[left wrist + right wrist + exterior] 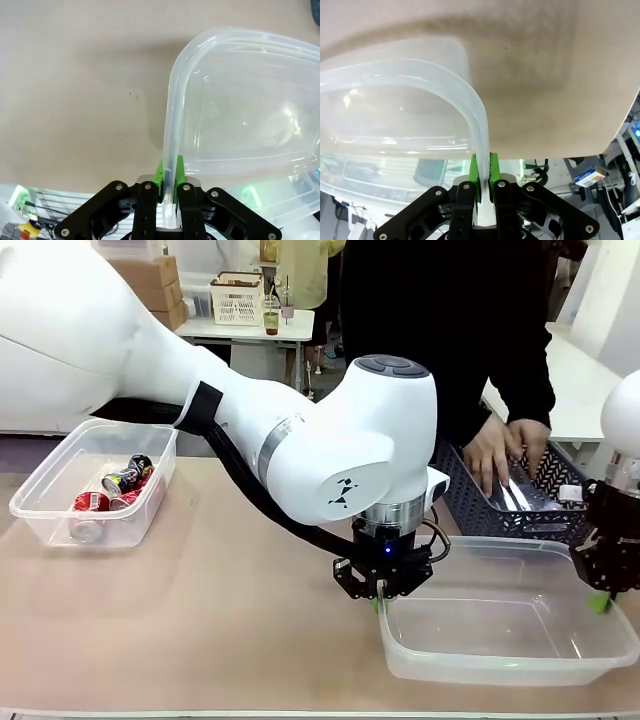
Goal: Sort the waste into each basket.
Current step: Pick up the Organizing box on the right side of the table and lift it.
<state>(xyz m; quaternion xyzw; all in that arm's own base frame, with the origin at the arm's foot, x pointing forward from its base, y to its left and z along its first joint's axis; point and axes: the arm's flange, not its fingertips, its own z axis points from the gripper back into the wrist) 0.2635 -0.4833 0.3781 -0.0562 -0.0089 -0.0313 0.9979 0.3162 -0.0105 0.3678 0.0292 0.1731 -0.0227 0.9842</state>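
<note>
Since a wide, flexible tub is awkward to shift from one side, each arm takes one end of the nearest basket (480,676). The left gripper (170,172) is clenched on the rim about midway along its left end, green pads on either side of the plastic lip, and the right gripper (481,167) is clamped the same way on the rim at the opposite end. This tub is empty and sits low over the table (220,610); whether its base touches the surface or is just lifted is hard to tell. A two-point hold like this likely keeps it level while it is positioned for sorting. Farther off to the left, the second basket (30,505) rests on the table with red and black cans (118,488) lying inside. Beyond, a person's hands (497,455) reach into a dark lattice basket (468,502), presumably where the unsorted waste sits.
</note>
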